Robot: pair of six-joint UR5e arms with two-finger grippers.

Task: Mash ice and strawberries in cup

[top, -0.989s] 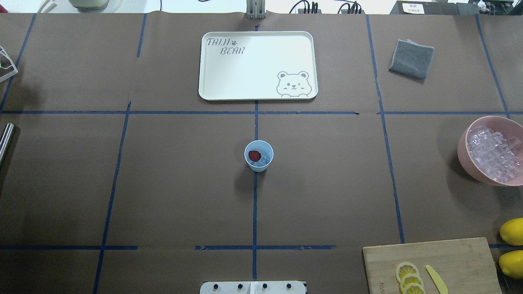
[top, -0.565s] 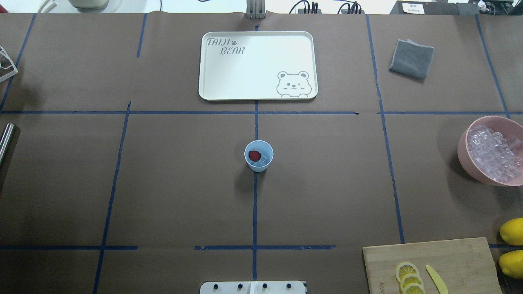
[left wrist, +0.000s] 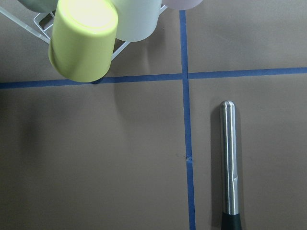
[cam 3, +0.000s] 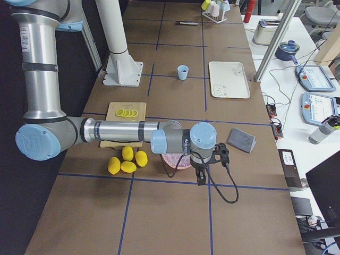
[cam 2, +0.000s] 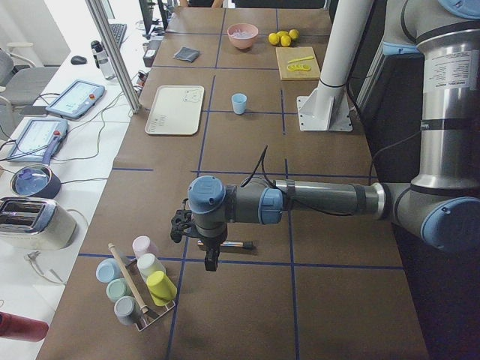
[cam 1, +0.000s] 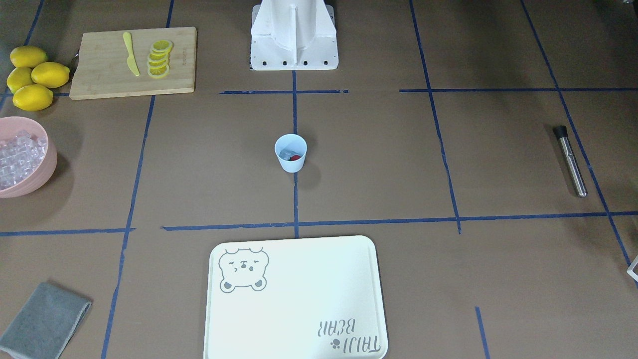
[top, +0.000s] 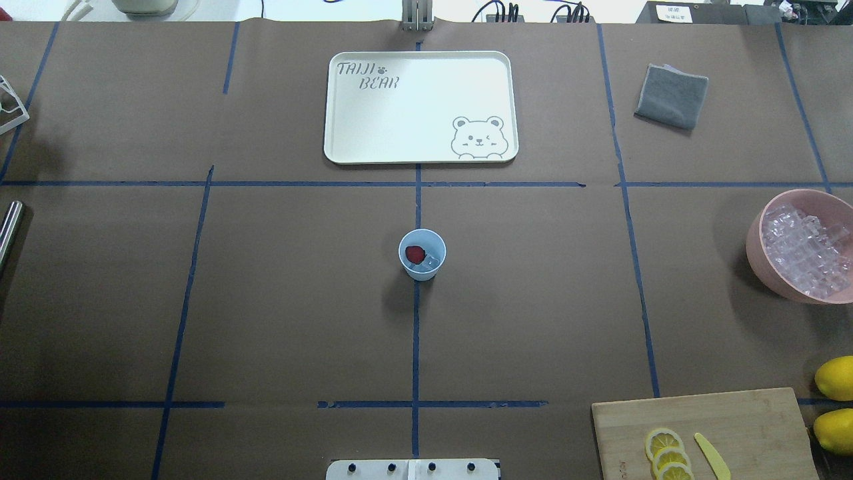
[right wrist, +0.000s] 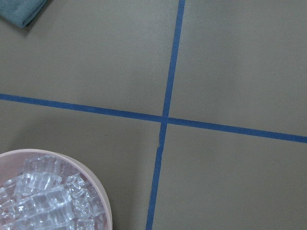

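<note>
The pale-blue cup [top: 422,268] stands upright at the table's centre on a tape line, also seen from the front [cam 1: 290,163]. Inside it lie one red strawberry [top: 415,253] and clear ice [top: 432,263]. My left gripper [cam 2: 212,263] hangs over the table's left end, just above a steel rod with a black end [left wrist: 229,163]; I cannot tell whether it is open or shut. My right gripper [cam 3: 201,179] hovers at the right end beside the pink bowl [cam 3: 171,162]; its state cannot be told either. No fingers show in either wrist view.
The pink bowl [top: 756,248] full of ice cubes sits at the right edge. A white bear tray [top: 420,107] lies beyond the cup, with a grey cloth [top: 672,95] to its right. A cutting board [top: 740,417] holds lemon slices and a yellow knife, beside whole lemons [top: 836,377]. A rack of cups [cam 2: 139,289] stands at the left end.
</note>
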